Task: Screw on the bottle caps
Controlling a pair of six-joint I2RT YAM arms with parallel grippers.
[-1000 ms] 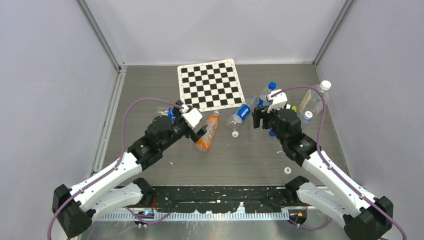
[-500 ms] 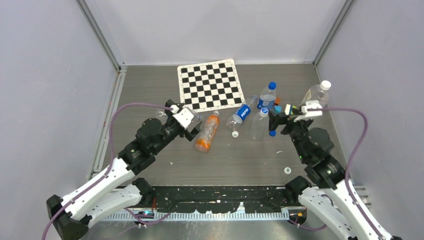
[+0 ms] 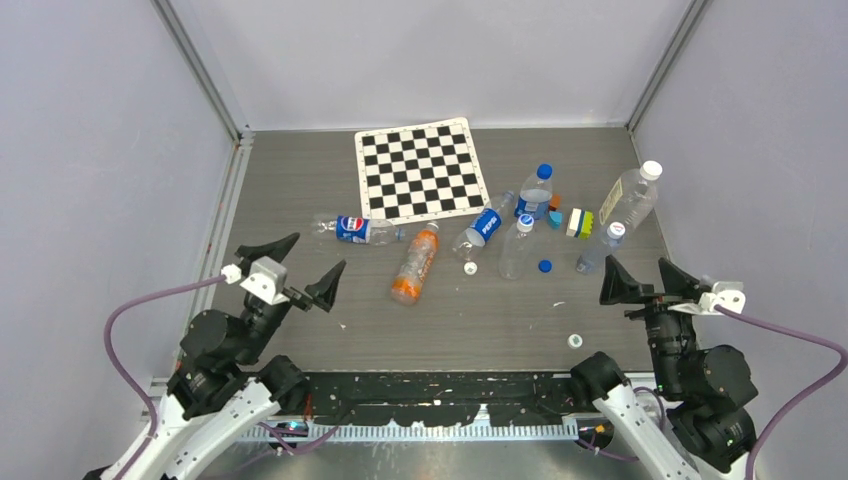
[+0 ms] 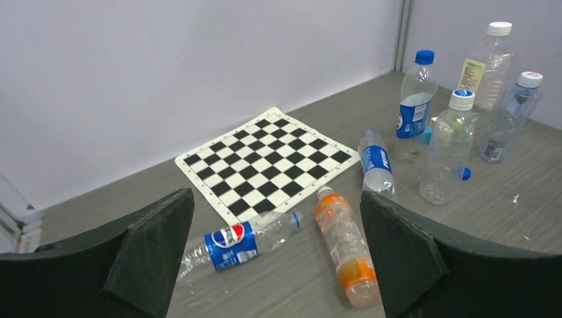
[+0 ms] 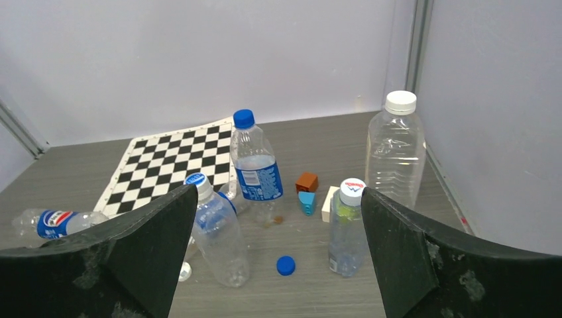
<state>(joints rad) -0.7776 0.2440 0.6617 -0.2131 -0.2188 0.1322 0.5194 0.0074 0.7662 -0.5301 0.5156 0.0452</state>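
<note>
Top external view: the left fingers and the right fingers are seen spread wide and empty, both standing at the near edge of the desk, well apart from the checkerboard mat. A loose blue cap lies off the mat's near right corner, just beside an upright clear bottle. A white cap lies nearer that corner, at the base end of a lying Pepsi bottle. A second white cap lies farthest from the mat.

Left wrist view: the left fingers are shown parted with nothing between them. The mat is framed in the gap, and an orange bottle lies on its near side.

Right wrist view: the right fingers are likewise parted and hold nothing. The blue cap is seen bare on the desk to the right of the mat, and the white cap is half hidden behind one finger.

The caps are judged light, stiff and low, likely to skid on the smooth desk. Each would best be pinched from above across its rim. The bottles look thin-walled and easily tipped or dented, so a steadying hold near the neck is advised.
</note>
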